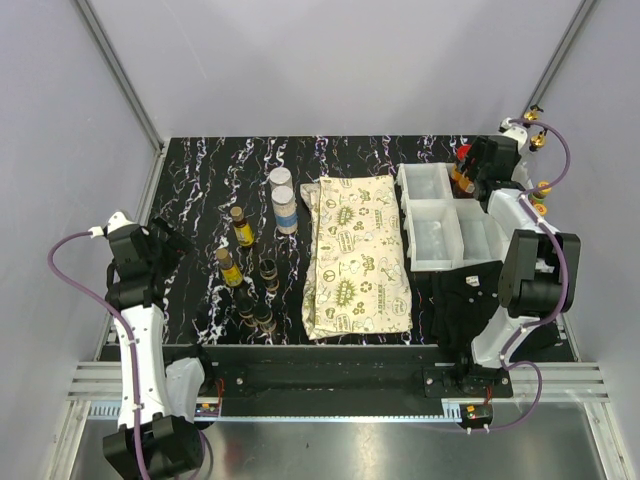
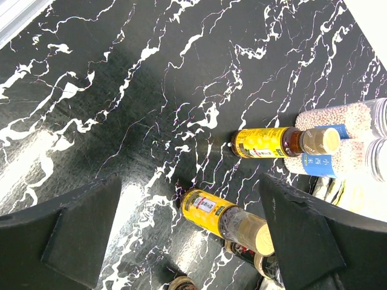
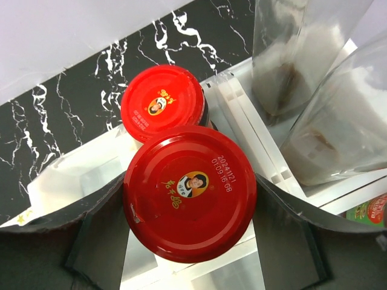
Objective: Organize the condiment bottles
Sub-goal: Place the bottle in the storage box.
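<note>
Right gripper (image 3: 188,202) is closed partway onto a red-lidded jar (image 3: 189,192). One finger sits against each side of the wide lid, which fills the gap between them. From above, this gripper (image 1: 468,172) sits over the far compartment of the white bins (image 1: 412,215). Whether the jar hangs free or rests on the bin floor cannot be told. Just beyond the fingertips stands a second red-lidded jar (image 3: 162,103), close against the gripped one.

Left gripper (image 2: 188,181) is spread fully wide and holds nothing, hovering well above the black marbled worktop (image 2: 91,90). A yellow-labelled bottle (image 2: 208,211) stands well beyond its fingertips, nearer the right-hand finger and touched by neither. A second yellow-labelled bottle (image 2: 266,141) stands a little farther ahead on the same side. Past those are two clear white-capped bottles (image 2: 341,118) filled with pale grains.

In the top view, several small dark bottles (image 1: 269,273) stand near this gripper (image 1: 165,245), just past the yellow-labelled pair. A cream patterned cloth (image 1: 355,255) lies flat between the two grippers, separating that cluster from the bins.
</note>
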Robot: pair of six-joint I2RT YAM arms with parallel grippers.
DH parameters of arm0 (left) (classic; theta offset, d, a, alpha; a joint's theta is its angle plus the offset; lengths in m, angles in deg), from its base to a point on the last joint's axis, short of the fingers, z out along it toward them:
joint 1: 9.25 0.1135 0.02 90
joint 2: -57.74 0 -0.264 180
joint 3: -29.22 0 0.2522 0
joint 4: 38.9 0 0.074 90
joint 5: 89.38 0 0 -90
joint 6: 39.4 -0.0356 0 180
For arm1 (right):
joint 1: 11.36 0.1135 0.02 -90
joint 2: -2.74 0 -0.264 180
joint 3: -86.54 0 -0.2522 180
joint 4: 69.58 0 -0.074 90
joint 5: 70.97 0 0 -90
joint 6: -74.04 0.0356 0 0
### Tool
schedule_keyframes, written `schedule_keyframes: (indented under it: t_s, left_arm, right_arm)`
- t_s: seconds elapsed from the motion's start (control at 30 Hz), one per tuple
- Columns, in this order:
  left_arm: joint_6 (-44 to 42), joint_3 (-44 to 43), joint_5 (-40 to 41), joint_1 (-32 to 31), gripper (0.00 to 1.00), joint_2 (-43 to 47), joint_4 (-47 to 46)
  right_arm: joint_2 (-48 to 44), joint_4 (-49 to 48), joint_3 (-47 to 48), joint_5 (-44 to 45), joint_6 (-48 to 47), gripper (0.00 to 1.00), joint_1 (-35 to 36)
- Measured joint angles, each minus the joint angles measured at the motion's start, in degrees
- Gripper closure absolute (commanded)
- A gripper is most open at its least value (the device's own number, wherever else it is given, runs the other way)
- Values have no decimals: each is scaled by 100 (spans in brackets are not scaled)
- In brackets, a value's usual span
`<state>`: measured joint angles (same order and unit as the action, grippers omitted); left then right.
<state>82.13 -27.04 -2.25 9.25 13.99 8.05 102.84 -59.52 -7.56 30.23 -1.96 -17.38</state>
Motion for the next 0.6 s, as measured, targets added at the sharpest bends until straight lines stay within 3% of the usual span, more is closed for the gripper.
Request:
schedule_keyframes:
  t_s: [0.6]
  left_arm:
    - [0, 0, -162, 94, 1, -42, -33]
  right_arm:
    - [466, 2, 7, 15, 74, 97, 2]
